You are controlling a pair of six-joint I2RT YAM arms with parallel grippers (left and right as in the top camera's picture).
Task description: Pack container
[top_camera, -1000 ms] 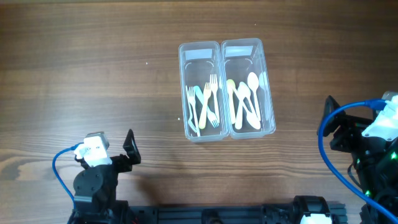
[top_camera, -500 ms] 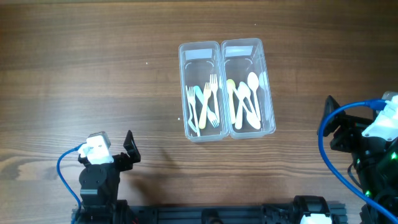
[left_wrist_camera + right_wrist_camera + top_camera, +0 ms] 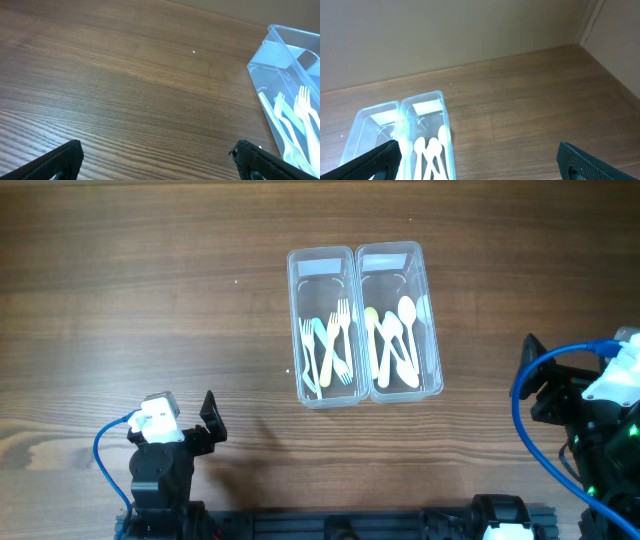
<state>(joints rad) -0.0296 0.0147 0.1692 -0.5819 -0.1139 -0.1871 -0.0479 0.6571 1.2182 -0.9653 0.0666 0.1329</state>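
Two clear plastic containers stand side by side at the table's middle. The left container (image 3: 321,258) holds several pale forks (image 3: 329,352). The right container (image 3: 390,255) holds several white spoons (image 3: 397,340). My left gripper (image 3: 209,418) is open and empty near the front left edge, well away from the containers. My right gripper (image 3: 535,375) is open and empty at the right edge. The fork container shows at the right of the left wrist view (image 3: 295,65). Both containers show at the lower left of the right wrist view (image 3: 427,107).
Bare wooden tabletop (image 3: 130,300) surrounds the containers. Blue cables loop at both wrists. A beige wall (image 3: 445,30) stands behind the table in the right wrist view.
The left arm has shifted very slightly; the containers, cutlery and right arm have not moved.
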